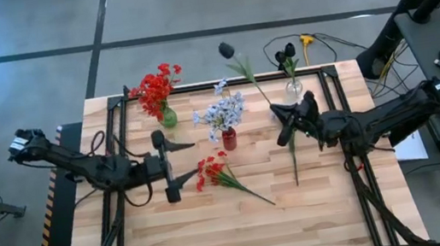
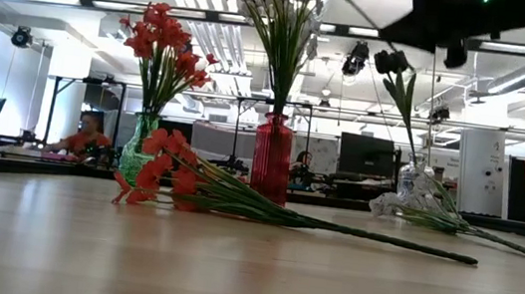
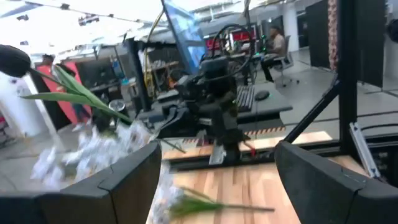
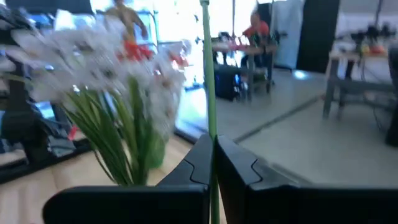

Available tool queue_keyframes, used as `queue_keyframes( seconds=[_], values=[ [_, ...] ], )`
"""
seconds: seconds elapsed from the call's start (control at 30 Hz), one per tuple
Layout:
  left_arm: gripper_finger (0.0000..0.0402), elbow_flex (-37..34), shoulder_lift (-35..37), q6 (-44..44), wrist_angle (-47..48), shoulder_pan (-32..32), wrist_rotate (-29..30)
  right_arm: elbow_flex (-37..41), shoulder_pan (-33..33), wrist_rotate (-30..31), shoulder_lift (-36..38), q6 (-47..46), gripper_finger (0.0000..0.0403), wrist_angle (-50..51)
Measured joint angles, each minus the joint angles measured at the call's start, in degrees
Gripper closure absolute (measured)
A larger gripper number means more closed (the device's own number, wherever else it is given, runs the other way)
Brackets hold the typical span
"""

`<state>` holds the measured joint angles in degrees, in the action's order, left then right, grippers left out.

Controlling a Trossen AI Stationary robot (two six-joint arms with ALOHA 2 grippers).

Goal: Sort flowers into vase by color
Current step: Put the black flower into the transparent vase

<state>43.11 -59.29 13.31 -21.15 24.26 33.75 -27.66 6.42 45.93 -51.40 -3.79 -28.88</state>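
Note:
Red flowers (image 1: 157, 89) stand in a green vase. Pale blue-white flowers (image 1: 224, 109) stand in a red vase (image 2: 272, 156). Dark buds (image 1: 285, 52) stand in a clear vase (image 1: 294, 89). A loose red flower (image 1: 220, 173) lies on its side on the table. My right gripper (image 1: 283, 127), raised near the clear vase, is shut on a dark-bud flower whose bud (image 1: 227, 50) points far-left. My left gripper (image 1: 189, 160) hangs open, level, just left of the loose red flower, touching nothing. Another green stem (image 1: 294, 164) shows below my right gripper. My right gripper pinches the dark-bud flower's thin green stalk (image 4: 209, 118) between its two shut fingers, which lie across the stalk. The fingers point level toward the table's left. The stalk slants up and away to the bud (image 3: 12, 59), which is clear of the table and vases.
The three vases stand in a row across the table's far half. A black frame (image 1: 197, 85) runs along the table's far edge. Bare wood (image 1: 235, 233) fills the near half. People sit at desks in the room behind.

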Motion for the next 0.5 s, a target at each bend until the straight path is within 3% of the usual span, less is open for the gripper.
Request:
queue_keyframes(
  seconds=[0.27,0.5],
  values=[
    [0.0108,8.34,-10.02,-0.09,0.19,-0.06,0.22,-4.45,4.91,-5.77,0.00,12.19,0.0394,-7.02],
    [0.0108,17.24,-20.44,4.42,-0.53,-0.10,2.56,-6.19,10.80,-15.37,-0.13,14.31,0.0394,-10.75]
  ],
)
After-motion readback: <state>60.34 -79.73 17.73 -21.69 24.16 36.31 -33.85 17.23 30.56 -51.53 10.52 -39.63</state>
